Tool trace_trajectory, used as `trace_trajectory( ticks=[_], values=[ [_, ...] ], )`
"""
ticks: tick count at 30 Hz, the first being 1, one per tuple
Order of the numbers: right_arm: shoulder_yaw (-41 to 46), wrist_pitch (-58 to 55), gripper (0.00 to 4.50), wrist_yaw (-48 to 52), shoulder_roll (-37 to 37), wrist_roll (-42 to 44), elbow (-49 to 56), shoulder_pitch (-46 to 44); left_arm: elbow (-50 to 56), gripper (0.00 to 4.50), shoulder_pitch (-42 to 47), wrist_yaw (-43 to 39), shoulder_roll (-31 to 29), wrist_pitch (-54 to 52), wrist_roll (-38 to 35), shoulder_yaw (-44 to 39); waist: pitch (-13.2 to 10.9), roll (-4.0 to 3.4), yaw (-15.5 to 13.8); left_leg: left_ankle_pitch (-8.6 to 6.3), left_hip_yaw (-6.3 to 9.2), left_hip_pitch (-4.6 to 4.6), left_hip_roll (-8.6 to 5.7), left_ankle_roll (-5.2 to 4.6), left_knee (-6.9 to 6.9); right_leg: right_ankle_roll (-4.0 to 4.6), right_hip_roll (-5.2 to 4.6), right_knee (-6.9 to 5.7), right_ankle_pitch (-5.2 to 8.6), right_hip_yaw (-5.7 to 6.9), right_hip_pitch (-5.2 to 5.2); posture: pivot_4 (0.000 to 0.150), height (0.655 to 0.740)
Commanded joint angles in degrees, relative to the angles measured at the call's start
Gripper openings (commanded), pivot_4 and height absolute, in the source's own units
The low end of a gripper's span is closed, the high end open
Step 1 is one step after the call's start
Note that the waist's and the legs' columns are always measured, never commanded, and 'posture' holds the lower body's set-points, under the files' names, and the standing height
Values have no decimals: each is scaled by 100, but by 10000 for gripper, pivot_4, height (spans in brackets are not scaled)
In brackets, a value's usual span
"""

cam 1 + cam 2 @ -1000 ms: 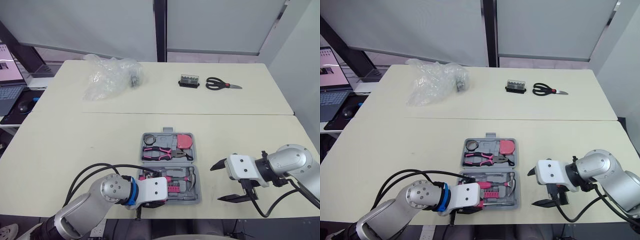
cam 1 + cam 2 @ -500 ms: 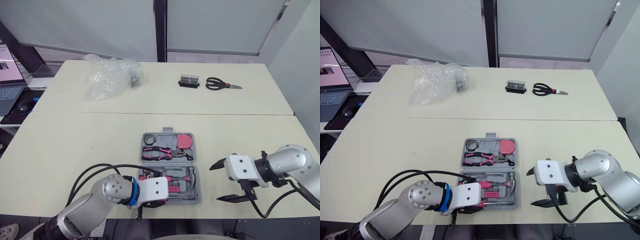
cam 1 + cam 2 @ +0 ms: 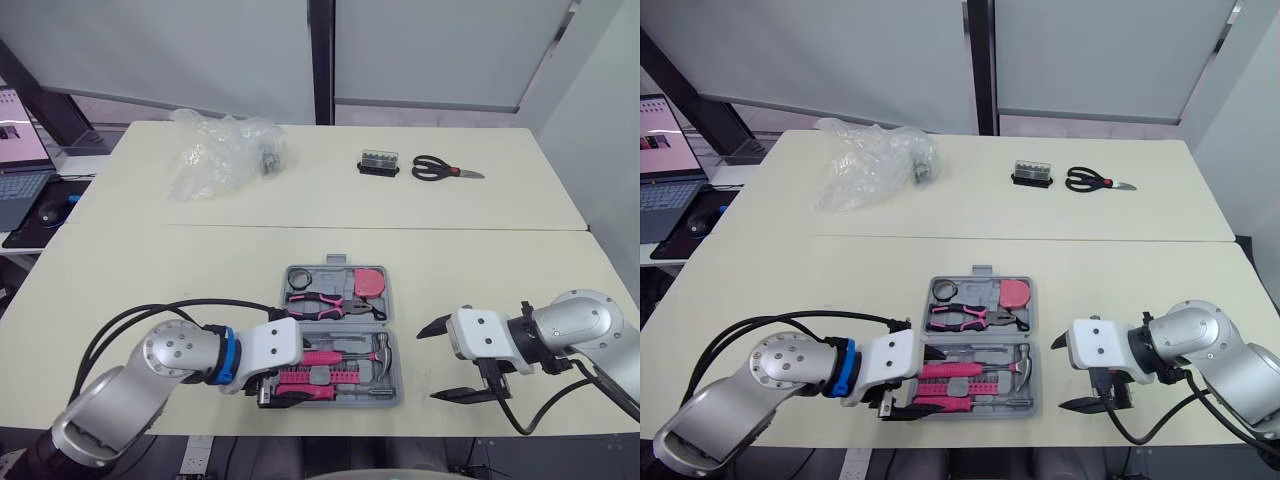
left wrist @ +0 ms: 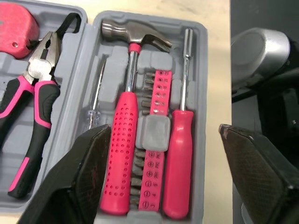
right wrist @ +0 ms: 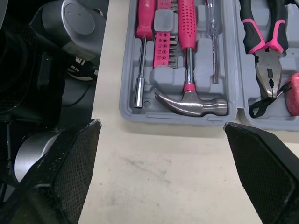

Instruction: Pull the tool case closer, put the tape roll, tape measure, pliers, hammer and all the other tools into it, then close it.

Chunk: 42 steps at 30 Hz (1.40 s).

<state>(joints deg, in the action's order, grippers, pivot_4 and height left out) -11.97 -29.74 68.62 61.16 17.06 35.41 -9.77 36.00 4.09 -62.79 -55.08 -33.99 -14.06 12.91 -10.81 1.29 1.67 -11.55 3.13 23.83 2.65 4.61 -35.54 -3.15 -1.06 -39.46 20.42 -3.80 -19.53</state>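
Observation:
The grey tool case (image 3: 394, 345) lies open near the table's front edge. Its far half holds a black tape roll (image 3: 298, 276), pink-handled pliers (image 3: 318, 305) and a pink tape measure (image 3: 369, 283). Its near half holds the hammer (image 4: 127, 140), a pink nut driver (image 4: 180, 154), a bit strip (image 4: 153, 186) and a thin screwdriver (image 4: 96, 98). My left gripper (image 3: 283, 388) is open and hangs over the near half's left end, with the tool handles showing between its fingers. My right gripper (image 3: 440, 362) hangs open above the table just right of the case, touching nothing.
At the table's far side lie black scissors (image 3: 445, 169), a small black bit box (image 3: 379, 162) and a crumpled clear plastic bag (image 3: 220, 152). A laptop (image 3: 18, 150) sits on a side desk at the left. The table's front edge is just below the case.
My left gripper has drawn back to the left, uncovering the pink handles in the near half of the case. The right gripper has stayed where it was.

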Motion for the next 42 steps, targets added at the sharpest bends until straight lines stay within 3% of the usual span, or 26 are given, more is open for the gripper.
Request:
trace_trajectory(
  ticks=[1, 9, 18, 23, 29, 32, 36, 39, 42],
  values=[
    [55, 21, 45000, -29, -67, 41, 75, -94, -198, 26341, -97, -205, -27, 515, 5, 33, 0, 0, 0, 0, -1, 1, 0, 0, -5, 0, 0, -1, 0, -1, 1, 1500, 7400],
    [-7, -22, 45000, -129, -191, -13, 93, -123, -558, 244, -121, -13, 250, 1063, 649, 711, 0, 0, -1, -1, 1, 5, 2, -2, -18, -1, 3, -5, 0, 0, 2, 1500, 7400],
    [-32, -48, 45000, -135, -216, -29, 68, -204, -972, 244, -274, 192, 489, 1080, 1272, 1314, 2, -2, 0, -1, 0, 4, 2, -2, -20, -1, 3, -12, 0, -2, 1, 1500, 7400],
    [-23, -82, 45000, -135, -238, 11, 88, -235, -1150, 244, -425, 350, 529, 1227, 1261, 1149, 11, -18, 0, -1, -1, 1, 1, -2, -21, -1, 3, -12, 0, -4, 4, 1500, 7400],
    [284, 118, 45000, -470, -637, 72, -198, -293, -555, 244, -772, 206, 695, 1104, -565, -647, 8, -12, 3, -1, 1, 4, 4, -2, -23, -1, 3, -22, 0, -1, -2, 1500, 7400],
    [312, 248, 45000, -551, -792, 8, -511, -355, -685, 244, -886, 43, 477, 1168, -838, -1329, 8, -12, 6, -1, 4, 1, 3, -2, -26, -1, 3, -30, 1, 0, -2, 1500, 7400],
    [161, 561, 35876, -742, -1063, -286, -1175, -401, -1720, 0, -783, 180, 624, 1421, -902, -1934, 8, -13, 11, -1, 1, 0, 3, -2, -26, -1, 3, -31, 1, -2, -4, 1500, 7400],
    [-63, 983, 25324, -835, -1183, -717, -1712, -404, -2684, 0, -657, 152, 698, 2109, -491, -1875, 8, -12, 12, -1, -1, 1, 1, -2, -26, 0, 3, -31, 1, -2, -7, 1500, 7400],
    [-291, 1228, 17882, -1000, -1449, -1067, -2247, -502, -3442, 0, -435, 216, 924, 2471, -244, -1661, 8, -12, 14, -1, -4, 4, 1, -2, -25, 0, 3, -32, 0, -5, -11, 1500, 7400]
  ],
)
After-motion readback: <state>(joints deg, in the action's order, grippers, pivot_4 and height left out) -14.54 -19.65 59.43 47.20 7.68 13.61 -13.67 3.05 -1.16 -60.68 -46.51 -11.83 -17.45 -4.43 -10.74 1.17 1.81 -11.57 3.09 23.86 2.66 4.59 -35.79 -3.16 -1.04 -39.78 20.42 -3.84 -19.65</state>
